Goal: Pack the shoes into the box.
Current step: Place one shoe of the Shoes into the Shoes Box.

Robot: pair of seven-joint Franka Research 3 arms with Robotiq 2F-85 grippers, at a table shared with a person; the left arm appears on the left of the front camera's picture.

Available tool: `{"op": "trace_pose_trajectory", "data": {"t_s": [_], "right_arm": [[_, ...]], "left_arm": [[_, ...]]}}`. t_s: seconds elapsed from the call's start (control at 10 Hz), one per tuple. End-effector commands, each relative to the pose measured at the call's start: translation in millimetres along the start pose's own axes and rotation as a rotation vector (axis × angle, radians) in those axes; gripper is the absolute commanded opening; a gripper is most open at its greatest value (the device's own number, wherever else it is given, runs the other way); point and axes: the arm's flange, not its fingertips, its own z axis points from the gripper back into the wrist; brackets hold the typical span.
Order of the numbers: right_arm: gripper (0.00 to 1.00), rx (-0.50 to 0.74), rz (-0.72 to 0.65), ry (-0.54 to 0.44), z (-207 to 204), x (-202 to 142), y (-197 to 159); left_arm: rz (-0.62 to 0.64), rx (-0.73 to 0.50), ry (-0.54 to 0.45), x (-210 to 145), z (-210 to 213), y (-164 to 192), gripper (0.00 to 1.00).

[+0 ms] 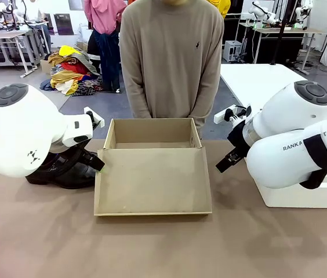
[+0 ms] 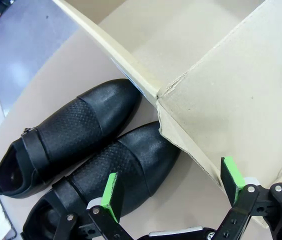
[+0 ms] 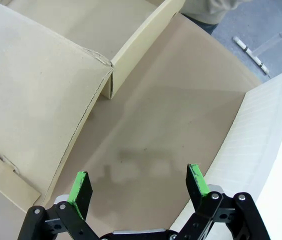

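Note:
The tan cardboard box [image 1: 152,123] stands open at mid-table, its flap lid [image 1: 152,182] lying flat toward me. Two glossy black shoes [image 1: 65,171] sit side by side just left of the box, partly hidden by my left arm. In the left wrist view the shoes [image 2: 86,130] point their toes at the box's corner [image 2: 221,95]. My left gripper [image 2: 172,189] hovers open over the nearer shoe's toe, holding nothing; it also shows low by the flap's left edge [image 1: 97,164]. My right gripper [image 3: 139,187] is open over bare table, to the right of the box [image 3: 41,85], with nothing in it.
A large white block [image 1: 302,194] stands at the right behind my right arm, its ribbed side [image 3: 251,145] close to the right gripper. A person [image 1: 172,58] stands at the far edge behind the box. The brown table [image 1: 152,249] is open near me.

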Motion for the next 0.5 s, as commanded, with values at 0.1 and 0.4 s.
{"op": "trace_pose_trajectory", "data": {"t_s": [0.1,0.4], "right_arm": [[1.0,0.029,-0.006,-0.023,26.8,9.8,-6.7],[1.0,0.072,0.02,-0.05,65.1,22.3,-9.7]], "left_arm": [[-0.031,0.02,-0.013,7.9,21.9,-5.0,1.0],[-0.06,0.002,-0.031,22.0,64.0,-7.8,1.0]]}}
